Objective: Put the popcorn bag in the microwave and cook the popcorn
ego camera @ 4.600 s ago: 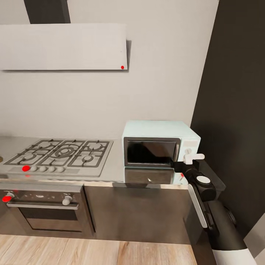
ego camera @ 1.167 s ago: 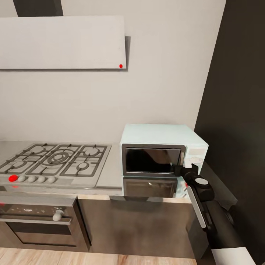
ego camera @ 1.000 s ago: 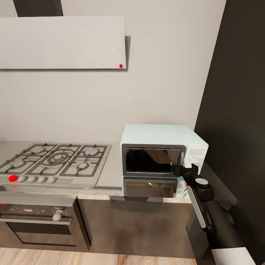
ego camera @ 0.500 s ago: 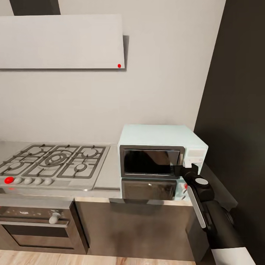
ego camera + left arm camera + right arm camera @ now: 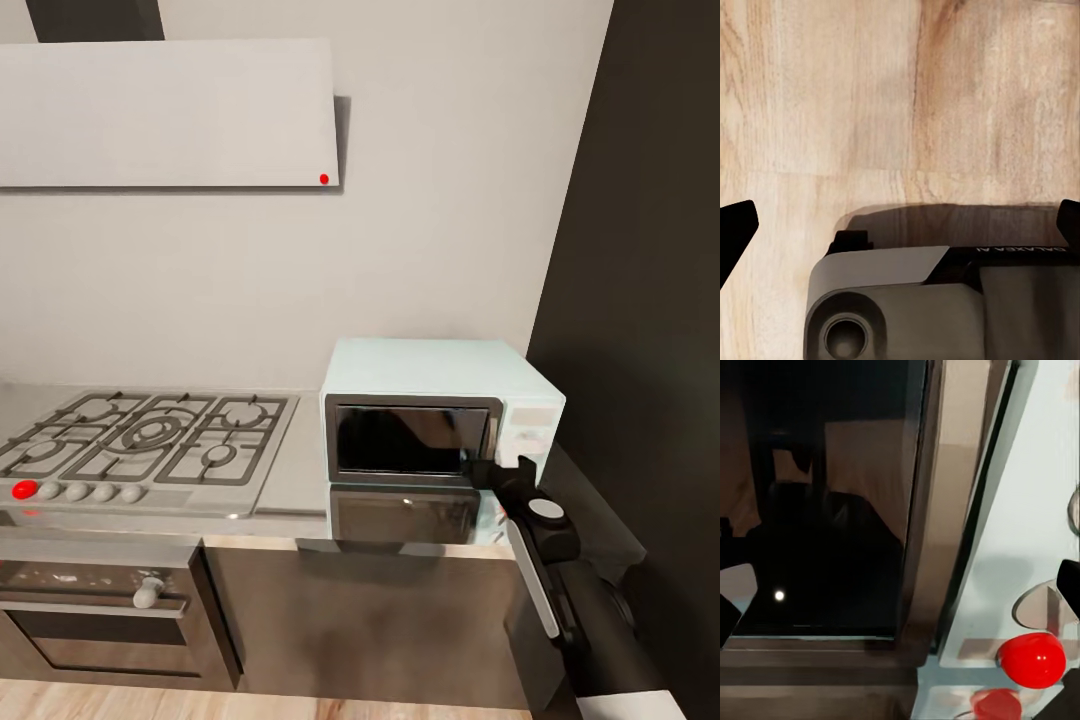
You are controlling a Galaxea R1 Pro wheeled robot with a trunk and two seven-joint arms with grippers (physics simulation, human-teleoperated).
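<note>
The pale mint-blue microwave [image 5: 432, 372] stands on the grey countertop [image 5: 298, 470] at its right end, and its dark glass door looks shut. My right gripper [image 5: 500, 468] is at the door's lower right corner, by the control panel. The right wrist view looks straight at the microwave's door glass [image 5: 825, 510], with its mint panel and a red button [image 5: 1031, 658]; the right gripper [image 5: 900, 592] is open, holding nothing, a fingertip [image 5: 733, 596] at each side edge of the picture. My left gripper [image 5: 900, 225] hangs open over the wood floor [image 5: 870, 97]. The popcorn bag is out of view.
A steel gas hob [image 5: 150, 440] lies left of the microwave, with a dark built-in oven [image 5: 100, 600] under it and a white hood [image 5: 165, 115] above. A tall dark cabinet wall [image 5: 650, 300] rises close on the microwave's right.
The camera drifted closer and slightly right over the earlier frames. In the last half second my right gripper has dropped a little along the microwave's front right corner.
</note>
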